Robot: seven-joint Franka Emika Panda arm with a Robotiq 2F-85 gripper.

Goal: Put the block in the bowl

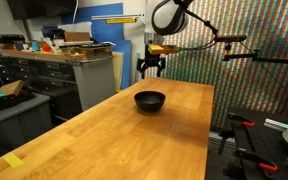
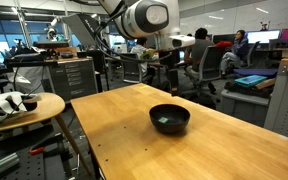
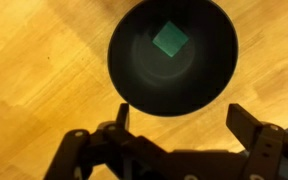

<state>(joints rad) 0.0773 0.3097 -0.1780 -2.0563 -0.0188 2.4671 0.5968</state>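
Green block (image 3: 170, 40) is sitting inside the bowl (image 3: 127, 75), and we're seeing it clearly only from the wrist; the gripper (image 3: 181, 118) is hovering spread wide above, near the desk's (image 1: 134, 140) robot-side edge.

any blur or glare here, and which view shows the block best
Wrist view: block crisp in the bowl, fingers dark and soft up close. Both exterior views: even light, mild sheen on the table; block at most a faint patch.

One bowl (image 3: 122, 62), one block (image 3: 170, 40)
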